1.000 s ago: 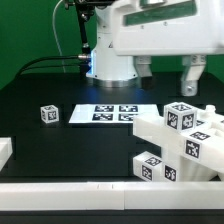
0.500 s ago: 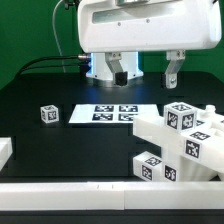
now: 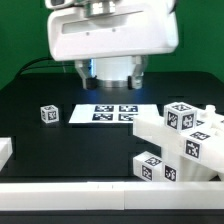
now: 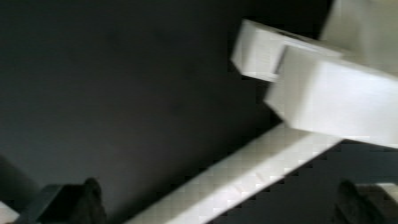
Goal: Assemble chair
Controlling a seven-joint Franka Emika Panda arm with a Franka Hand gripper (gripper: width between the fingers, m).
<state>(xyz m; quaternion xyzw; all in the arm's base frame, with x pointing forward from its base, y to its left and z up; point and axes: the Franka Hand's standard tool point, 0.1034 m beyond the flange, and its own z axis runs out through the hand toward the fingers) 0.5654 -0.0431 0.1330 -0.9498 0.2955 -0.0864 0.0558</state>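
My gripper (image 4: 217, 200): open, fingers far apart, holding nothing | chair parts (image 3: 185, 140): white tagged pile on the black table (image 3: 30, 95), off to the exterior view's right of my gripper | small tagged block (image 3: 49, 114): alone, beside the marker board (image 3: 105, 114)

Arm head has swung toward the exterior view's left. Hand (image 4: 214, 200) fingers, seen earlier, still visible there.
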